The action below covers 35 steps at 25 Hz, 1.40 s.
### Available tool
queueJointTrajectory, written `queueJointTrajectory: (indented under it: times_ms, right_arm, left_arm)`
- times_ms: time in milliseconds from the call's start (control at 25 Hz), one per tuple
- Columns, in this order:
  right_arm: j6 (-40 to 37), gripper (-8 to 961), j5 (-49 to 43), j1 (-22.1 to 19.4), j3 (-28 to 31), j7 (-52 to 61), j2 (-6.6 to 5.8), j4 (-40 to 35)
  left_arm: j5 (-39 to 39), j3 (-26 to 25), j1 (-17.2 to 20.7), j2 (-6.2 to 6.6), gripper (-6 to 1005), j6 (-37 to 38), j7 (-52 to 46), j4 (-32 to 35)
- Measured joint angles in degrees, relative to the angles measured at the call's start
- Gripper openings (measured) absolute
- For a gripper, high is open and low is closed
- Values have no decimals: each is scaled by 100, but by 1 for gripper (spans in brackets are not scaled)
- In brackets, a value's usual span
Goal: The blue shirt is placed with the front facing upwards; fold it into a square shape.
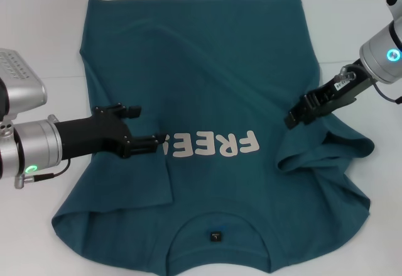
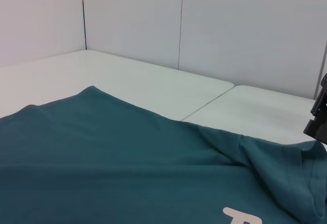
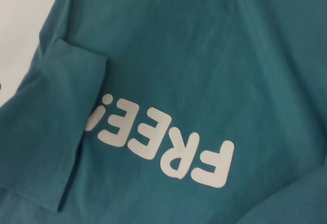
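The blue shirt [image 1: 213, 81] lies front up on the white table [image 1: 44, 31], collar and dark neck label [image 1: 215, 236] nearest me. White letters "FREE" [image 1: 217, 144] cross the chest. The left sleeve [image 1: 125, 182] is folded inward, its edge covering the end of the lettering [image 3: 104, 114]. The right sleeve [image 1: 326, 147] lies bunched in a loose fold. My left gripper [image 1: 146, 126] hovers open just over the folded left sleeve's edge. My right gripper [image 1: 294, 120] is low over the shirt's right side, beside the bunched sleeve. The right wrist view looks down on the chest [image 3: 204, 55].
Bare white tabletop [image 2: 153, 81] surrounds the shirt on the left, right and far sides. Pale wall panels [image 2: 230, 25] stand behind the table. The right gripper's black tip [image 2: 319, 114] shows at the edge of the left wrist view, past the shirt fabric [image 2: 102, 147].
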Motion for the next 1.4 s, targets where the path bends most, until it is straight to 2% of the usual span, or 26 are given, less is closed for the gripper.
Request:
queueJointTrajectory:
  times_ms: [120, 360, 560, 680, 880, 920, 960, 1040, 1120, 1400]
  right_arm:
    - [-7, 409, -84, -67, -6, 12, -28, -123]
    - [21, 549, -472, -546, 73, -102, -229, -419]
    - [-23, 665, -434, -918, 123, -579, -298, -469]
    - [-26, 698, -465, -1067, 90, -944, -224, -569]
    - [-105, 696, -490, -1151, 54, -1546, 110, -996]
    - [-119, 695, -529, -1152, 10, -1750, 237, -1149]
    - [-119, 695, -529, -1152, 10, -1750, 237, -1149]
    - [-129, 694, -536, -1153, -83, -2044, 341, -1316]
    - [-165, 693, -536, -1157, -218, -2382, 394, -1477]
    - [-192, 690, -545, -1151, -635, -3140, 458, -1820]
  left_arm:
    - [-3, 0, -3, 2, 838, 1, 1, 0]
    - [-8, -40, 9, -8, 838, -5, 38, 28]
    - [-10, -41, 14, -20, 838, -94, 38, 44]
    - [-12, -42, 19, -24, 838, -115, 38, 54]
    - [-13, -45, 27, -31, 838, -140, 31, 62]
    - [-13, -45, 26, -31, 838, -142, 27, 63]
    - [-13, -45, 23, -32, 838, -142, 26, 64]
    - [-13, -43, 17, -33, 838, -142, 20, 63]
    - [-13, -39, 8, -33, 838, -142, 10, 64]
    - [-13, -45, 9, -35, 838, -140, 2, 69]
